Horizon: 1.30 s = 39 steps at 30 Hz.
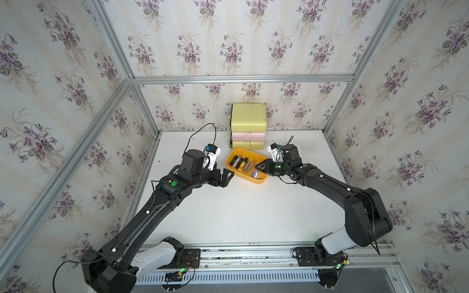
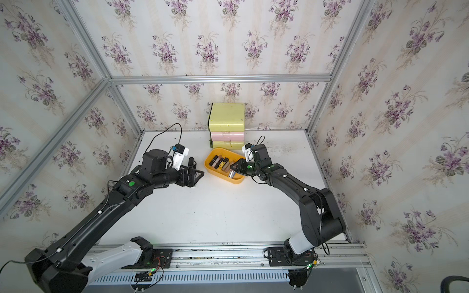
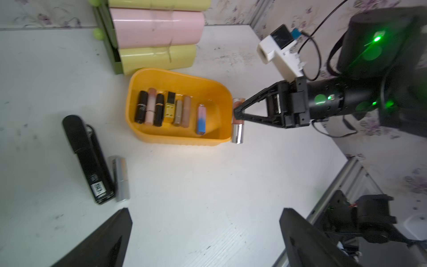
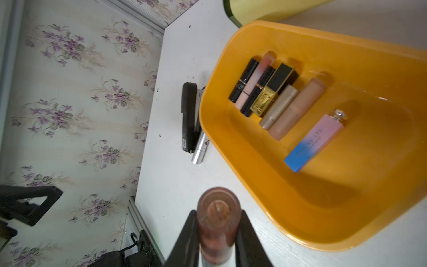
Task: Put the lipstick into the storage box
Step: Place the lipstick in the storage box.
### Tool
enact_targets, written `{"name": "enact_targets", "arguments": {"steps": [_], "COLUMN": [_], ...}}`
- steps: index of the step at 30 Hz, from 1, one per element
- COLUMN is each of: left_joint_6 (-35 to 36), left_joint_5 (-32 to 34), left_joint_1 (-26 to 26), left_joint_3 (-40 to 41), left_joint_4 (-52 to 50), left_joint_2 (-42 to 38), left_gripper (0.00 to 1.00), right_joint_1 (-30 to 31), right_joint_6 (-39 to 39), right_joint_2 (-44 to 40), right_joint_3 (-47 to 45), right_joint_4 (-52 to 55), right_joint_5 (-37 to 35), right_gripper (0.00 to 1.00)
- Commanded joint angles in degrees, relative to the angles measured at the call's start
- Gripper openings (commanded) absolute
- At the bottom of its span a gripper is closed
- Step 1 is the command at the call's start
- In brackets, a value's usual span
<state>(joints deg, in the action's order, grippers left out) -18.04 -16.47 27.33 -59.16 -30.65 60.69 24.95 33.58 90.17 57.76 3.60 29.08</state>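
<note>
The step in hand is the carry: the right tool (image 4: 218, 215) is clenched on a lipstick (image 3: 238, 133), its two black wedge-shaped fingers pinching the tube across its middle. The lipstick is a smooth cylinder with a translucent rosy-brown body and a polished silver end. It hangs at the right-hand end of the storage box (image 3: 175, 139). The wrist views put it just outside the end wall, and I cannot tell how high it is above the worktop (image 1: 241, 210).

The box is glossy orange-yellow plastic, a rounded rectangle with low walls. It sits near the far edge of the white, faintly grained worktop, just in front of the yellow-and-pink drawer unit (image 1: 248, 121). Inside, a row of lipsticks (image 3: 161, 108) lies side by side at the left end: round black, pink, gold and tan tubes and one square black-and-gold case. A pink-to-blue one (image 3: 201, 119) lies apart from the row. The right end of the floor is bare.

The next move, as I judge it, calls for shifting the lipstick over the wall above that bare patch, lowering it and letting go. The slick tube will likely roll.

The left tool (image 1: 225, 177) is released, fingers wide and empty, hovering between the box and the left edge. Below it a matte black stapler (image 3: 87, 159) and a silver lipstick (image 3: 120, 179) lie touching on the worktop, not yet stored.
</note>
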Motion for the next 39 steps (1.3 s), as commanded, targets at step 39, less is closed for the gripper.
{"name": "enact_targets", "arguments": {"steps": [39], "left_joint_6": [4.74], "left_joint_5": [15.77], "left_joint_1": [-1.38], "left_joint_3": [7.92], "left_joint_4": [-14.51], "left_joint_2": [-9.55], "left_gripper": [1.00], "right_joint_1": [-1.31], "right_joint_6": [-1.85], "right_joint_2": [20.22], "right_joint_3": [14.39], "right_joint_4": [8.70], "right_joint_5": [-19.29], "right_gripper": [0.34]}}
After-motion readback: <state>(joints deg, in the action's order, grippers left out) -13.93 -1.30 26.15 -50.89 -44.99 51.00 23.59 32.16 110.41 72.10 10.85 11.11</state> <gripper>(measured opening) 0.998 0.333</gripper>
